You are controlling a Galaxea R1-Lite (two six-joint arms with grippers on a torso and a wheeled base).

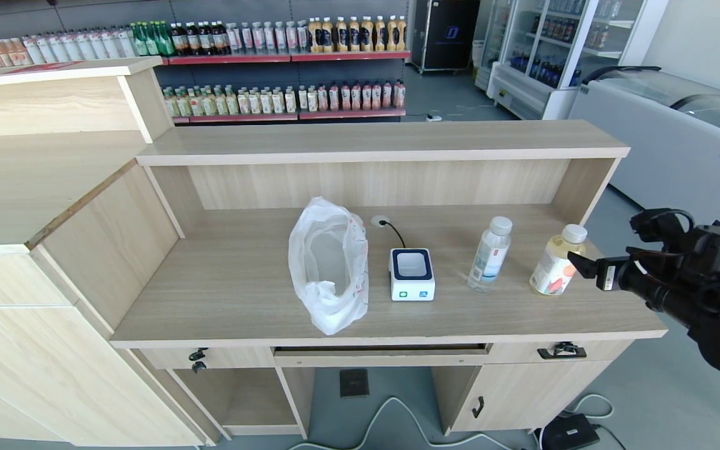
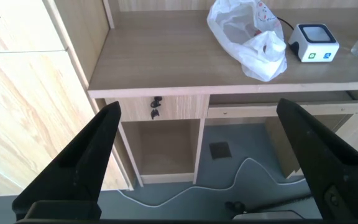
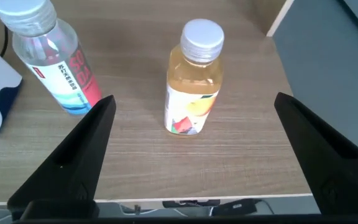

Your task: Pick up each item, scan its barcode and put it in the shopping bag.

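Head view: shopping bag (image 1: 329,265) sits mid-desktop (image 1: 229,294) with its mouth open, and scanner (image 1: 411,274) is just beside it toward the right edge. 2 bottles stand upright further right: water bottle (image 1: 490,254), then juice bottle (image 1: 557,260) near the right edge. Right gripper (image 3: 194,106) is spread wide, holding nothing, just off that edge beside the juice bottle, not touching. Left gripper (image 2: 197,107) is also wide apart and empty, out past the front edge near the left corner.
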